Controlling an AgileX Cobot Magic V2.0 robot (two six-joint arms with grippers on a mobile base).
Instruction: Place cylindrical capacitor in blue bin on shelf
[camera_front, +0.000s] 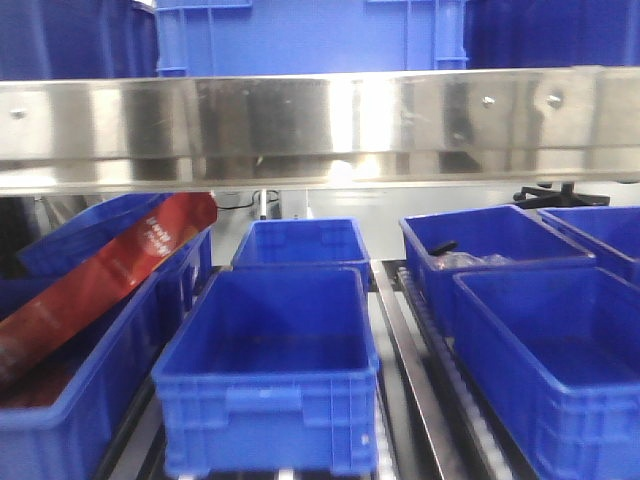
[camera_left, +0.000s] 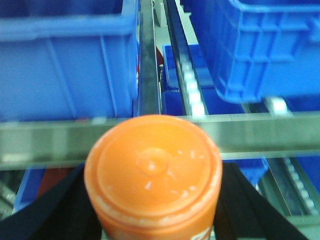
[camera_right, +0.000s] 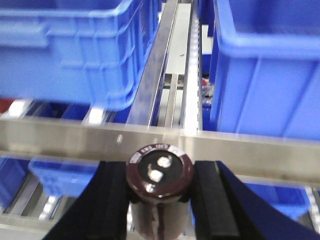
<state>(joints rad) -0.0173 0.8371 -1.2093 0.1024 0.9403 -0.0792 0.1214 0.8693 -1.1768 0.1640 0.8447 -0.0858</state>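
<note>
A stubby orange cylinder, seen end-on, fills the lower middle of the left wrist view. My left gripper (camera_left: 154, 202) is shut on it, black fingers (camera_left: 55, 215) pressed against both sides. It hangs in front of the shelf's steel rail (camera_left: 280, 132), with one blue bin (camera_left: 65, 65) beyond at left and another (camera_left: 260, 50) at right. My right gripper (camera_right: 159, 187) is shut on the cylindrical capacitor, a dark maroon cylinder (camera_right: 159, 172) with two silver terminals, before the rail (camera_right: 75, 135). Neither gripper shows in the front view.
The front view shows the shelf's broad steel rail (camera_front: 320, 125) above several blue bins; the middle front bin (camera_front: 270, 400) is nearest. A red package (camera_front: 100, 280) leans in the left bin. A back right bin (camera_front: 500, 235) holds a dark item. Roller tracks (camera_front: 410, 360) run between bins.
</note>
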